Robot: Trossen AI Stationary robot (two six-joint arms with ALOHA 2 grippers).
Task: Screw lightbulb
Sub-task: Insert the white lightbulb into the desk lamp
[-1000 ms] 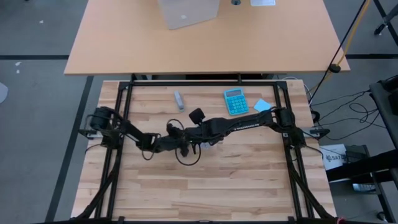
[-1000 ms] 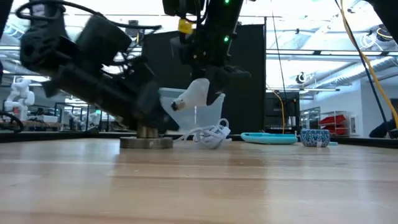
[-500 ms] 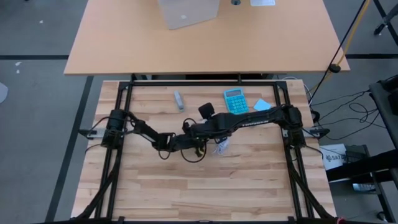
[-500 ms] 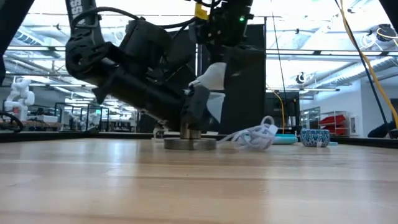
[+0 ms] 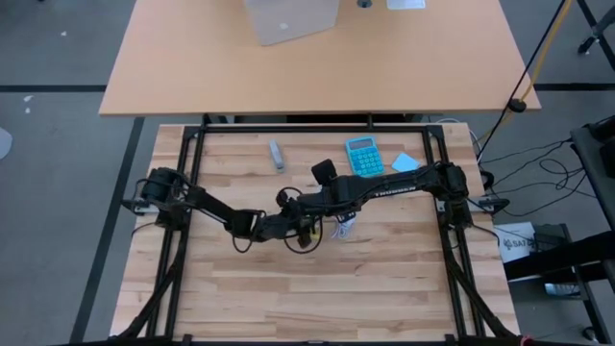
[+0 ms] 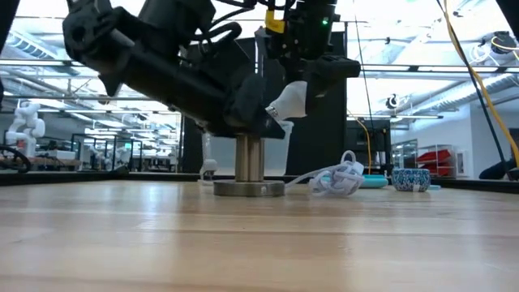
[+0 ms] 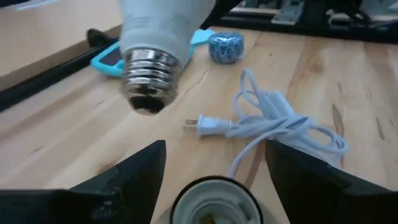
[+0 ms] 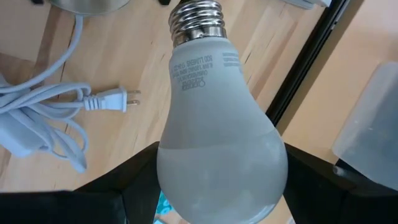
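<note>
A robotics lab is spreading out around me: the butcher-block workbench is sitting inside a black metal frame, cables are trailing over the grey floor, and behind it long ceiling lights are glowing over an open hall where a white robot is standing among benches and racks.

Socket base cut off

Tan desk beyond the workbench
</note>
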